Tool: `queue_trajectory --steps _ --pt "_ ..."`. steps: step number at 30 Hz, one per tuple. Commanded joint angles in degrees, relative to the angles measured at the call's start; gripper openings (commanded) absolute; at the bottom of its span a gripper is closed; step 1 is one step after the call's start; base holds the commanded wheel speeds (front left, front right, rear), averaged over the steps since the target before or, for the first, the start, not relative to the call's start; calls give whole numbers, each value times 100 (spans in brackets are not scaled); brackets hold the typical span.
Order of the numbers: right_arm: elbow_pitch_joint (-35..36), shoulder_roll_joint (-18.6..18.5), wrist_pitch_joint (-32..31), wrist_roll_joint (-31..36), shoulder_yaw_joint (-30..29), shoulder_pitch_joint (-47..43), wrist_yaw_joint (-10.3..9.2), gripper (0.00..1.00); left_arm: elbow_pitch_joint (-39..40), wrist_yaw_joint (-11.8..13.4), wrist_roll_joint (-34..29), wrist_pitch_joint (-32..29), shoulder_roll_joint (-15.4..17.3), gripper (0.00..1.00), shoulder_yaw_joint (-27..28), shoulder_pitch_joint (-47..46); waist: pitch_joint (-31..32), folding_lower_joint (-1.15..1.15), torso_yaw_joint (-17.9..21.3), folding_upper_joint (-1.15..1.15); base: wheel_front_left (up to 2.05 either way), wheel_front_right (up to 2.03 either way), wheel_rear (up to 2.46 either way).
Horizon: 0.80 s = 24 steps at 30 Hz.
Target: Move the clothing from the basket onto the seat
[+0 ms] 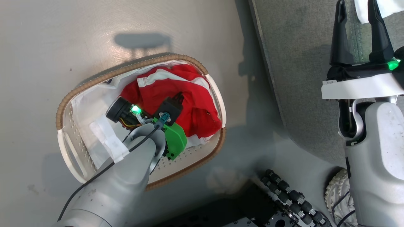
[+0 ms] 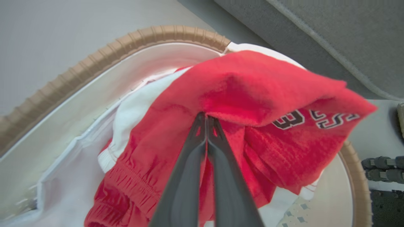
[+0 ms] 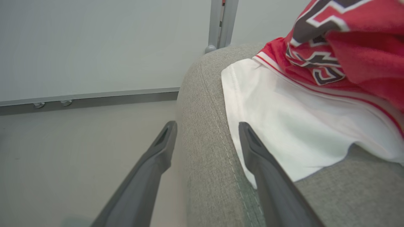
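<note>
Seat (image 1: 300,78): grey cushion, head view 2 o'clock; bare floor (image 1: 47,37) between its seamed edge and the basket (image 1: 94,82). Basket: 9 o'clock, open floor all round. Jersey (image 3: 284,104): on the seat, white sleeve near the edge. Red shorts (image 2: 151,164): in the basket's 2 o'clock end. Left gripper (image 2: 206,117): pressed together, pinching a shorts fold. Right gripper (image 3: 208,126): spread, at the seat edge.

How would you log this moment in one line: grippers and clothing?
left gripper: shut on red garment in basket | right gripper: open, at seat edge | jersey: on seat
</note>
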<state>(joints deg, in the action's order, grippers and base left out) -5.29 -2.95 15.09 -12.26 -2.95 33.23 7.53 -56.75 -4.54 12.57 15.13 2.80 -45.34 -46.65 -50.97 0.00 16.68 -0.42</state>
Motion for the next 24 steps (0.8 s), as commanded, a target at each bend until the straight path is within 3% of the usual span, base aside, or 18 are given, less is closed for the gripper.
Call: queue_trajectory --steps 1,12,24 --pt "-27 -5 10 -58 0 50 -8 100 23 -9 26 3 24 0 50 -70 37 0 17 42 0 0 0" --pt "-231 -9 10 28 63 -8 -8 100 947 -58 -92 3 22 0 584 475 780 0 -287 42 0 0 0" --pt "-622 -95 10 152 222 -438 -8 100 2465 -150 153 3 16 0 1230 1603 2082 0 -914 42 0 0 0"
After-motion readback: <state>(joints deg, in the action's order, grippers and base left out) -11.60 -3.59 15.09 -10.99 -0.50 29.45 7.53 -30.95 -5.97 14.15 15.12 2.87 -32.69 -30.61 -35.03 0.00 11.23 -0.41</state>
